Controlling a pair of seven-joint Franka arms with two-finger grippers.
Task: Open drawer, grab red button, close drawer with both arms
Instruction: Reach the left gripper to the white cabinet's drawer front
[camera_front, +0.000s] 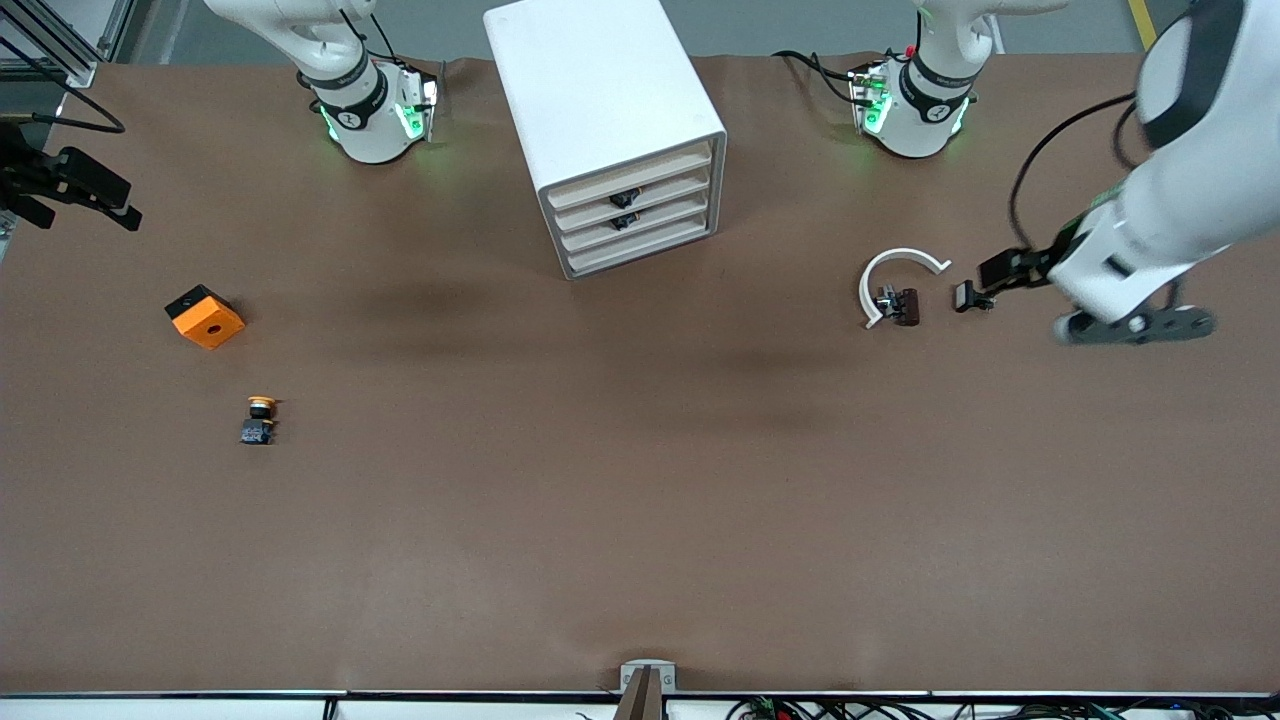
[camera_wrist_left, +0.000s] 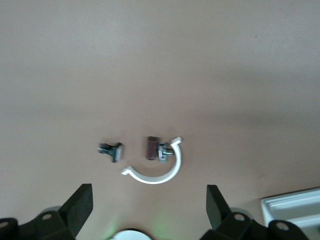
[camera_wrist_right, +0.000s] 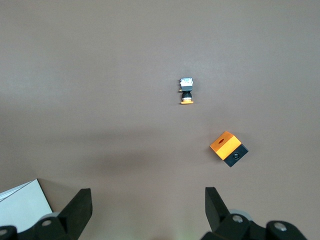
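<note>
The white cabinet (camera_front: 600, 90) stands at the back middle of the table, with all four of its cream-fronted drawers (camera_front: 635, 210) pushed in. Small dark parts show in the slits between the middle drawers. The red-capped button is hidden. My left gripper (camera_wrist_left: 149, 195) hangs open and empty high over the table at the left arm's end (camera_front: 1135, 325), by a white ring clip (camera_wrist_left: 160, 170). My right gripper (camera_wrist_right: 148, 197) is open and empty too, high over the right arm's end, its black hand just inside the front view's edge (camera_front: 70, 185).
An orange cube with a hole (camera_front: 205, 316) and a yellow-capped button (camera_front: 259, 420) lie at the right arm's end. The white ring clip (camera_front: 895, 280), a brown part (camera_front: 905, 306) and a small black part (camera_front: 967, 296) lie at the left arm's end. A cabinet corner (camera_wrist_right: 22, 202) shows.
</note>
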